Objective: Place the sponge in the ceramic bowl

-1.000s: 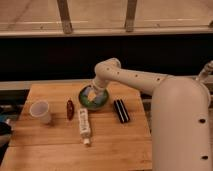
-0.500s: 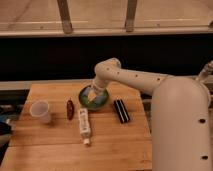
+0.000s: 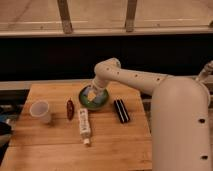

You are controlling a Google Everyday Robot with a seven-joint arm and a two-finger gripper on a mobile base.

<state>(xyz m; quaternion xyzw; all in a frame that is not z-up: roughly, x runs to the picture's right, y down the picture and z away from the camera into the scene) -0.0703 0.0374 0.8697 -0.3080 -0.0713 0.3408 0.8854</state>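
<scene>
**Right over the bowl, sponge inside**

On the wooden table [image 3: 50, 147], from the left, stand a translucent whitish plastic cup [image 3: 40, 111], a small dark-red object [image 3: 70, 108], and a white tube [image 3: 83, 126] lying lengthwise toward the camera. Next comes the round glossy green ceramic bowl [image 3: 103, 101]. The robot's 1 gripper [image 3: 92, 94] hangs straight above the bowl's hollow, low at its rim. Whether it is clenched or released cannot be told. The small blue sponge shows in the bowl's hollow. It is partly hidden beneath the gripper, and its long axis is unreadable. A black bar [image 3: 121, 110] lies right of the bowl.
</scene>
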